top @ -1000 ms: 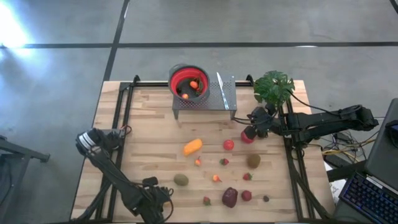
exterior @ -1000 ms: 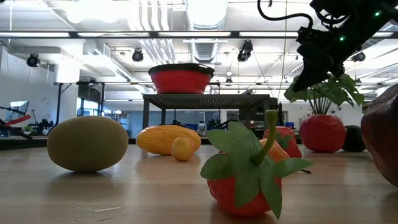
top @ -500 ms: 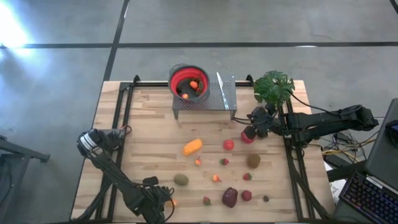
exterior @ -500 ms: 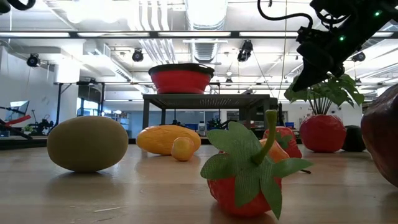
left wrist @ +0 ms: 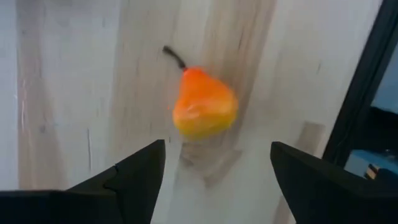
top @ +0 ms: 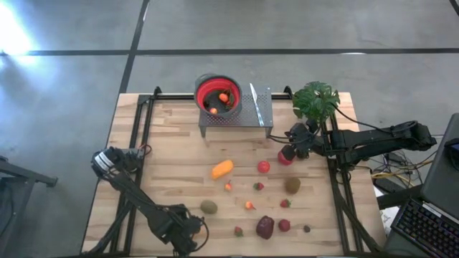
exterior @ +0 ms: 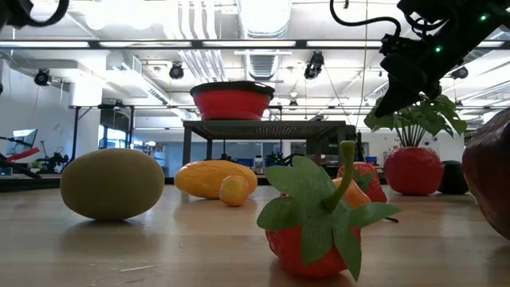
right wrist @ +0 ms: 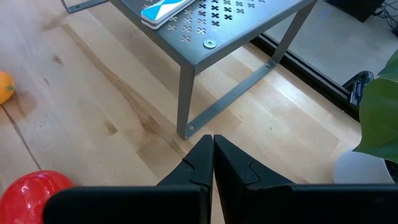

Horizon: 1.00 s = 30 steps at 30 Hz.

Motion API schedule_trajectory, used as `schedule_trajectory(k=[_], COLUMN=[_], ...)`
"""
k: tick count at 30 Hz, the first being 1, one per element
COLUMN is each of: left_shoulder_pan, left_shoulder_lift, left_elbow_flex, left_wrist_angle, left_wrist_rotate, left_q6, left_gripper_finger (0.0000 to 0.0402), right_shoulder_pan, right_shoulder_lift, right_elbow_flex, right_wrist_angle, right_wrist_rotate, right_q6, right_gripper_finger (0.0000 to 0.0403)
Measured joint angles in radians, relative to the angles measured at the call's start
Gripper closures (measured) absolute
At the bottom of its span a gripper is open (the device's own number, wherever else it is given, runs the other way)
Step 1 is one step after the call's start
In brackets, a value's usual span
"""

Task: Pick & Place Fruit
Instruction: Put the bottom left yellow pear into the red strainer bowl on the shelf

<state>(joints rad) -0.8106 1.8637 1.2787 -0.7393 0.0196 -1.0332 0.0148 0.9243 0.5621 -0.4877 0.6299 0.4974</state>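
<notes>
A: What's nearest, at the surface's [top: 172, 143] front edge?
B: The left pincer [left wrist: 214, 171], fingers spread apart, holding nothing; a small orange pear [left wrist: 204, 107] lies on the wood just ahead of it.
A: And further back?
B: Scattered fruit mid-surface: kiwi [top: 209, 207], maroon fruit [top: 265, 227], elongated orange one [top: 222, 169]. The right pincer [right wrist: 212, 163] hangs closed and empty beside a red apple [top: 285, 156], near the metal stand [top: 259, 109].
</notes>
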Motion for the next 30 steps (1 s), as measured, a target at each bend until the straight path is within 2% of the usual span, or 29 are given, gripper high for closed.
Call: schedule_trajectory(k=[4, 14, 20, 30], left_shoulder_pan=[0.009, 0.017, 0.017, 0.017], left_shoulder_lift=[0.0, -0.001, 0.006, 0.007], left_elbow_flex=[0.013, 0.01, 0.01, -0.034], left_wrist_angle=[0.008, 0.015, 0.101, 0.095], left_wrist_rotate=[-0.012, -0.135, -0.142, -0.15], left_q6=[-0.012, -0.026, -0.034, -0.097], left_gripper_finger=[0.0109, 0.0109, 0.0109, 0.0109], right_shoulder_pan=[0.0, 0.0, 0.0, 0.0], right_shoulder_lift=[0.0, 0.0, 0.0, 0.0], right_elbow_flex=[0.0, -0.006, -0.008, -0.009], right_wrist_angle=[0.0, -0.001, 0.0, 0.0], right_wrist_rotate=[0.0, 0.0, 0.0, 0.0], right_q6=[0.0, 0.0, 0.0, 0.0], right_gripper_finger=[0.0394, 0.0394, 0.0394, 0.0394])
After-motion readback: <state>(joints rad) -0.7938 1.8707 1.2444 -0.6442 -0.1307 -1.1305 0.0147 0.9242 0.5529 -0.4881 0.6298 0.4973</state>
